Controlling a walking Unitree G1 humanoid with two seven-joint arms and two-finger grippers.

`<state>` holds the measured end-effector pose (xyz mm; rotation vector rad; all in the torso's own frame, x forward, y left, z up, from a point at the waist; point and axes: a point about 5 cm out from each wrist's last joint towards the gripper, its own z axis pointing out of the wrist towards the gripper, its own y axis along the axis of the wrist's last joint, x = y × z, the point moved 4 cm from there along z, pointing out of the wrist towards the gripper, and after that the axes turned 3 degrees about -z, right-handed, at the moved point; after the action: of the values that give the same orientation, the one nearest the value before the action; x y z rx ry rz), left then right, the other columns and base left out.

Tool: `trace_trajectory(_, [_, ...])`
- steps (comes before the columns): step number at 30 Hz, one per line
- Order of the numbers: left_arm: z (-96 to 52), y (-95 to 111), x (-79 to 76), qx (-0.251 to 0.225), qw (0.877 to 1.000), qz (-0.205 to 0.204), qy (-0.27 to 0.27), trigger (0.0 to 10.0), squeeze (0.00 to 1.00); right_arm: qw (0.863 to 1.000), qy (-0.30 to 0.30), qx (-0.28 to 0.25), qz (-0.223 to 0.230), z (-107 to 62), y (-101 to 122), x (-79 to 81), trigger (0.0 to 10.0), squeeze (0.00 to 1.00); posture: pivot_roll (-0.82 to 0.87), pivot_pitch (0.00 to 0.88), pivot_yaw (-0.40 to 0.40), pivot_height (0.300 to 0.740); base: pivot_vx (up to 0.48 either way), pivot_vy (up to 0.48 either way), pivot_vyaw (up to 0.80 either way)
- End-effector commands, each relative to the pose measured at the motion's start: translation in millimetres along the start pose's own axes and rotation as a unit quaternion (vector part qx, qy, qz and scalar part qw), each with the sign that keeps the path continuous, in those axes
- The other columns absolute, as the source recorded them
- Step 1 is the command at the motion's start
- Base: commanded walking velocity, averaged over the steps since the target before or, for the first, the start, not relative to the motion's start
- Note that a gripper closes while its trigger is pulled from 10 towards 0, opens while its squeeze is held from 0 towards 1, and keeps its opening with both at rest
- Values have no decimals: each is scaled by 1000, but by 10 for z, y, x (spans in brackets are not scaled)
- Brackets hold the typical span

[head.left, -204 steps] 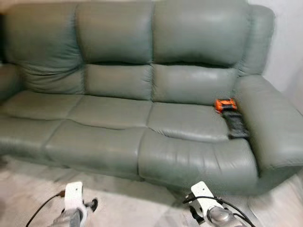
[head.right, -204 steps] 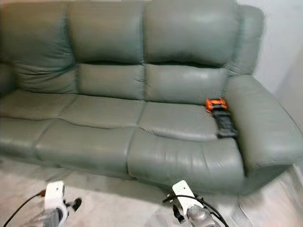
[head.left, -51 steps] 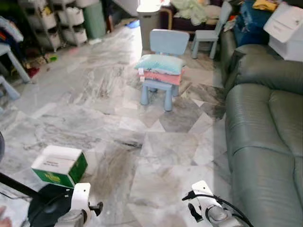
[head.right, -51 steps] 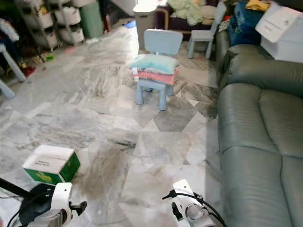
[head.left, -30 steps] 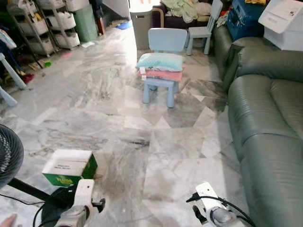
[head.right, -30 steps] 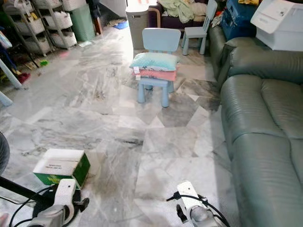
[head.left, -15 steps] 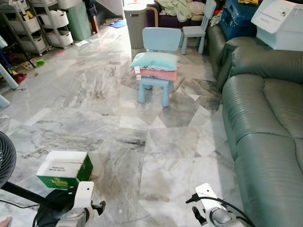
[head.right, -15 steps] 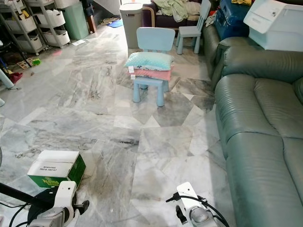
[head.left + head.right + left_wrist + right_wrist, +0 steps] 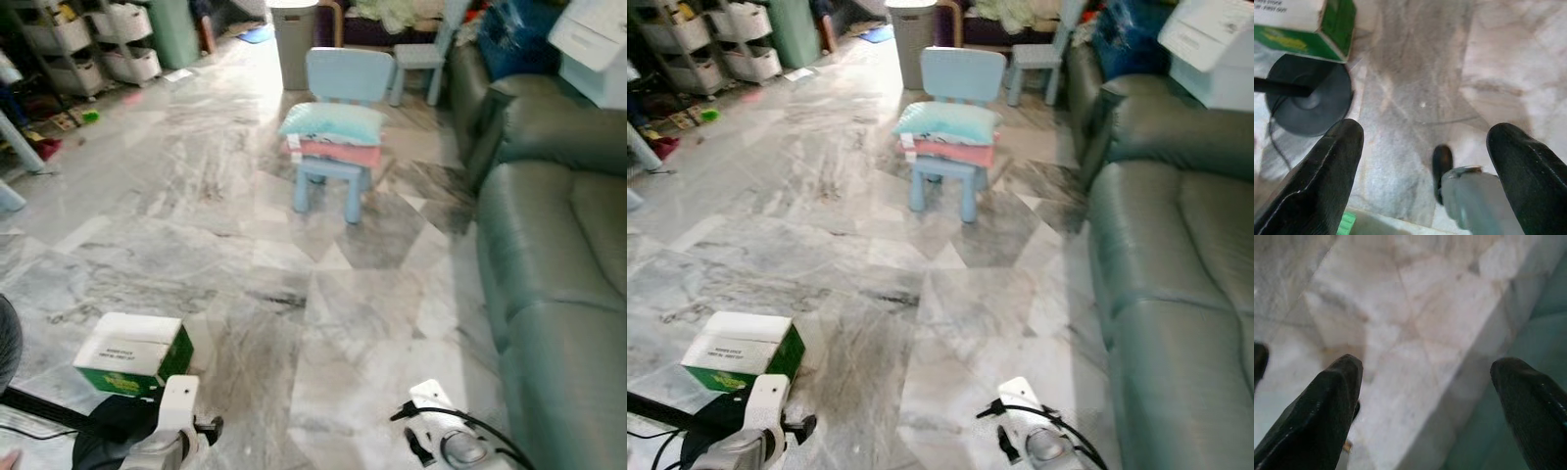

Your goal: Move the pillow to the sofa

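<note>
A light teal pillow lies on top of a pink pillow, both stacked on a small pale blue child's chair some way ahead on the marble floor. The grey-green sofa runs along the right side. Both arms hang low at the bottom of the eye views, far from the pillows. My left gripper is open over the floor, its black fingers spread wide. Likewise open above bare floor beside the sofa's base is my right gripper, nothing between its fingers.
A green and white cardboard box sits on the floor at lower left, beside a fan's black round base. Storage shelves stand at far left, a bin and a second small chair behind. A white box rests on the sofa's far end.
The camera has swung from facing the sofa to looking across the room at the chair with pillows. Over the last second the view shifted slightly; both arms stay hanging.
</note>
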<state>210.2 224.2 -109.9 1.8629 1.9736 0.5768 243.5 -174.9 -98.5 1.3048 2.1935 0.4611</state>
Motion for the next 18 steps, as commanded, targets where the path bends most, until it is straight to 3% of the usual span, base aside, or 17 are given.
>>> trace_trajectory(1, [13, 99, -58, -11, 1000, 1, -9, 10000, 0, 1000, 8, 11, 1, -14, -101, 39, 10000, 0, 71, 0, 44, 740, 416, 0, 0])
trace_trajectory(18, [12, 64, -61, -6, 1000, 2, -9, 10000, 0, 1000, 13, 9, -5, -14, -94, 58, 10000, 0, 75, 0, 42, 740, 416, 71, 0])
